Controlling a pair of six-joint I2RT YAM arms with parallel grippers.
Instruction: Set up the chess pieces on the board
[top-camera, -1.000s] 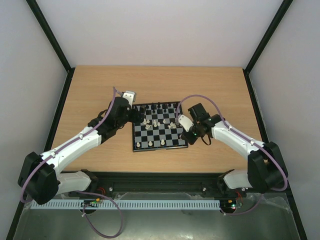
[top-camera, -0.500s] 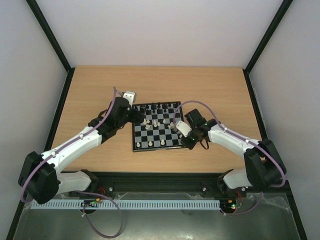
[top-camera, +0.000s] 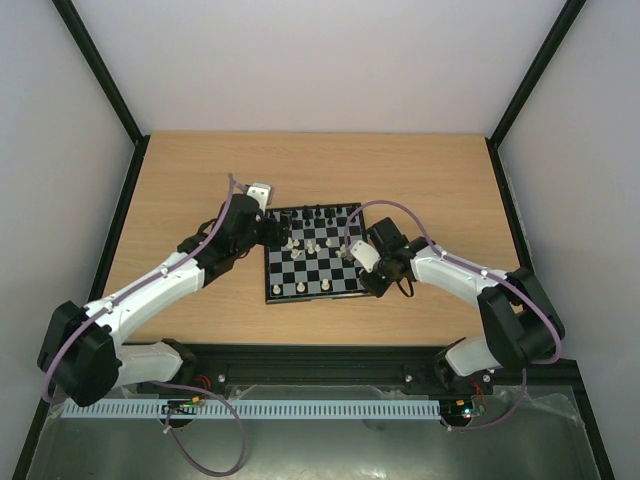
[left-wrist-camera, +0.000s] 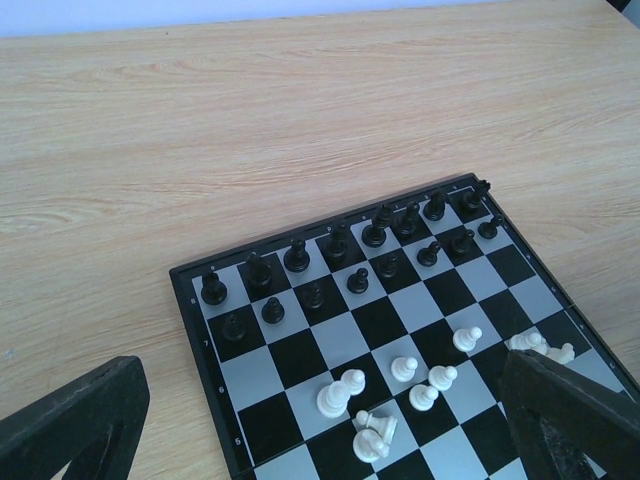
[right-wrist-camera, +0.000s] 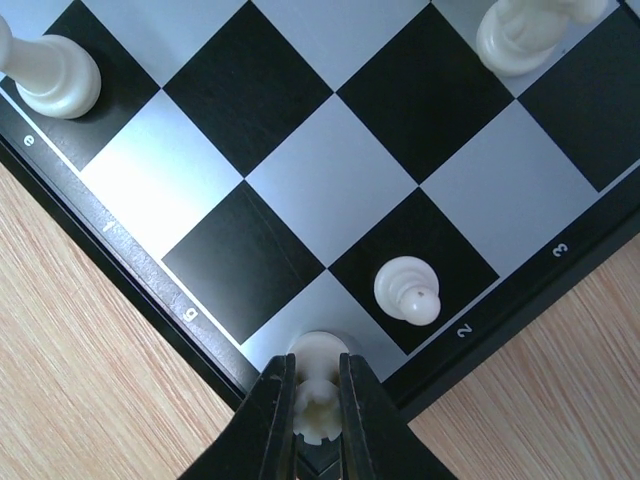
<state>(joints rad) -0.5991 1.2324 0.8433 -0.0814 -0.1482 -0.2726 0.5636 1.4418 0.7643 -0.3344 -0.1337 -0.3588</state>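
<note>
Pale wood forms the table, and the small black-and-silver chessboard lies at its middle, between the two arms. The right gripper is at the board's near right corner, its jaws pinched on a cream-white piece whose round base sits over the corner square; I cannot tell which kind of piece it is. A white pawn stands upright on the black square just beside it. The left gripper hangs over the board's far left corner with its fingers spread wide and nothing between them. The black pieces fill the two far rows. A loose cluster of white pieces stands near the middle squares, and one of them lies tipped on its side.
</note>
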